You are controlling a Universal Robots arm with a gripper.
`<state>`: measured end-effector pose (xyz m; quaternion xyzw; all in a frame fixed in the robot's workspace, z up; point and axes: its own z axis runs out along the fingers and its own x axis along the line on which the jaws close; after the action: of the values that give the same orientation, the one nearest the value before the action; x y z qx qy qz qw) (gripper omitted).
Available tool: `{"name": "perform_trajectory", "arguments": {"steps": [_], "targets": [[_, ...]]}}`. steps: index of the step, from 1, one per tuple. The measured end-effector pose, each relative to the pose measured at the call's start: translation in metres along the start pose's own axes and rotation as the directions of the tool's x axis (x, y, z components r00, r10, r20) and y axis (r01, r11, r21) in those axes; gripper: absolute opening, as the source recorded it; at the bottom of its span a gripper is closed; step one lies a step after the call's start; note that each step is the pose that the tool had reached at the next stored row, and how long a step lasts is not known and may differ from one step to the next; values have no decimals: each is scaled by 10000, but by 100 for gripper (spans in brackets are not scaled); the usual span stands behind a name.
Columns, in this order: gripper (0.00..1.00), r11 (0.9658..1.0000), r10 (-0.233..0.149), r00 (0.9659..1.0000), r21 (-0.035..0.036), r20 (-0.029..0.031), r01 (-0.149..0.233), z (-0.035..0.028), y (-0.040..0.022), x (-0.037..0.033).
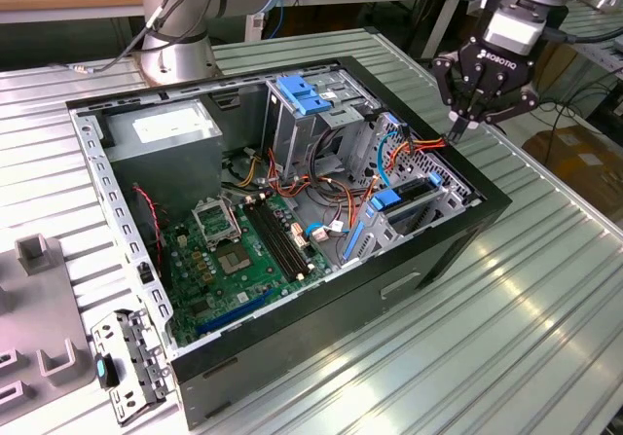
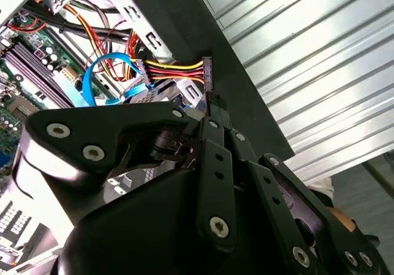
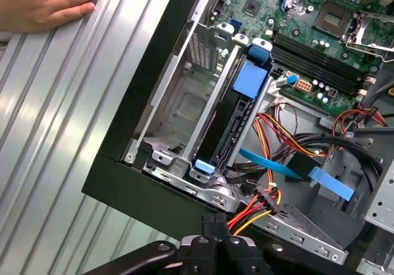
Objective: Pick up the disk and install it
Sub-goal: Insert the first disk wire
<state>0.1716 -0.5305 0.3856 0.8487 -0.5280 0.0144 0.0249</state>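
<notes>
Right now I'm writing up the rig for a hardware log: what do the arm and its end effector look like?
The arm is silver-grey metal with rounded, tubular joints and pale blue trim. The end effector is black, with white lettering on its body and jointed linkage fingers studded with round silver pins.

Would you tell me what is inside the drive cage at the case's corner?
In the drive cage, one slot shows bare metal floor. The next holds what looks like the disk, on edge, blue-railed, its faces hidden by the cage walls.
</notes>
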Motion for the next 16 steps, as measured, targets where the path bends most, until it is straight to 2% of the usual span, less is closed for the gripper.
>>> {"name": "perform_trajectory", "arguments": {"steps": [3,8,9,11,12,14,15,16], "targets": [[11,9987,-512,9987,26,-15,512,1,-4,1],[11,9964,-843,9964,42,-25,843,2,-53,-44],[11,9946,-1038,9946,53,-28,1038,5,-57,-48],[11,9870,-1604,9870,78,-51,1605,5,-59,-48],[11,9858,-1675,9859,81,-53,1675,5,-58,-49],[11,9857,-1681,9858,82,-53,1682,6,-58,-49],[17,9857,-1682,9857,82,-53,1682,6,-58,-49],[17,9857,-1682,9857,82,-53,1683,5,-58,-49]]}}
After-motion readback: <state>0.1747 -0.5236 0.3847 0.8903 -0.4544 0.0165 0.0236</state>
